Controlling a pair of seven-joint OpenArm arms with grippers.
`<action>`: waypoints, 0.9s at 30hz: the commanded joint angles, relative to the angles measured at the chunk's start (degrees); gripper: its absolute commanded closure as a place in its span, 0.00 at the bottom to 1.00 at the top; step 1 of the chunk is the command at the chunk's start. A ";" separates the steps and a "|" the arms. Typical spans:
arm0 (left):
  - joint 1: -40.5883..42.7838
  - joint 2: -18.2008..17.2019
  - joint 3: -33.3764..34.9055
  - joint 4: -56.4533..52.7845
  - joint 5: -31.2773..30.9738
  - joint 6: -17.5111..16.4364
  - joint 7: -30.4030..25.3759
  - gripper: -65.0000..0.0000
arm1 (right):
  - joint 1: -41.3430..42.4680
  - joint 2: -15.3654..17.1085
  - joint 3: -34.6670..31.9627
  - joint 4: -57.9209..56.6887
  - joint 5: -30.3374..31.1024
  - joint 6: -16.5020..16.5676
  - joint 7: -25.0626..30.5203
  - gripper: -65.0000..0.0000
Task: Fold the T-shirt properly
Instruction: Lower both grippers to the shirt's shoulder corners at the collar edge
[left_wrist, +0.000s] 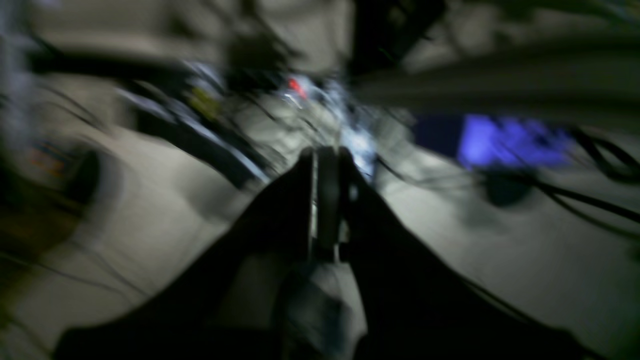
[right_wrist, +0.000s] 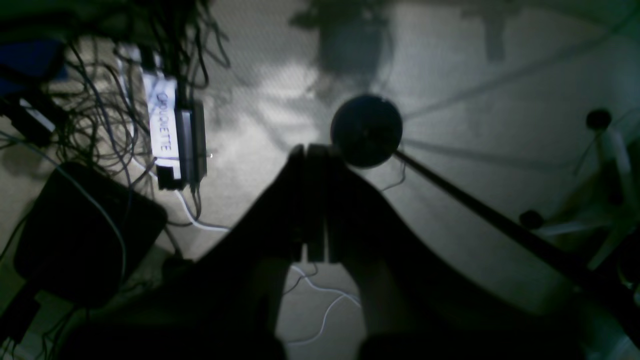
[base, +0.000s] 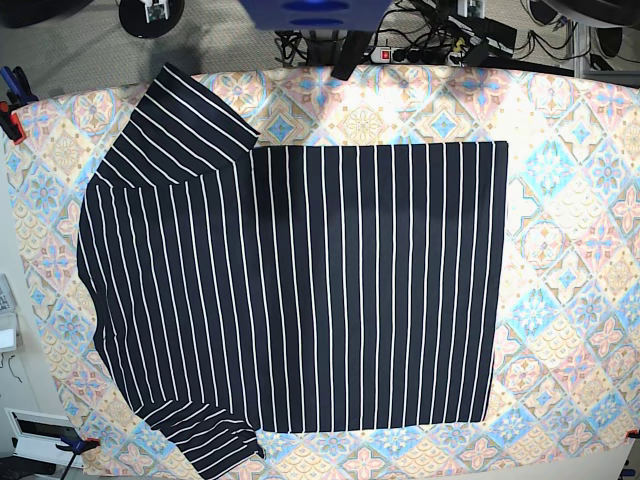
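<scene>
Jaws closed in both wrist views; T-shirt (base: 300, 290) only in base view.

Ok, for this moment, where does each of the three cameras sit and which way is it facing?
Base: overhead, looking straight down at the flat T-shirt on the patterned tablecloth; neither arm shows clearly.
Left wrist: on the left arm, blurred, aimed past the left gripper at floor and cables; its jaws look closed.
Right wrist: on the right arm, aimed past the right gripper, jaws together, at floor and cables.
Shared: both wrist views see floor, not the shirt.
</scene>
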 joint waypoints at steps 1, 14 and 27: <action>2.44 -0.57 -1.64 3.31 3.37 1.34 -0.64 1.00 | -1.80 0.35 0.19 1.05 0.03 -0.19 0.25 1.00; 9.21 -0.39 -11.14 34.52 15.07 6.44 11.23 1.00 | -8.92 0.35 4.76 22.68 0.12 -0.19 -4.05 1.00; -0.55 -0.30 -13.34 42.08 -2.87 6.44 21.95 1.00 | -6.37 0.35 9.07 36.57 0.12 -0.19 -18.74 1.00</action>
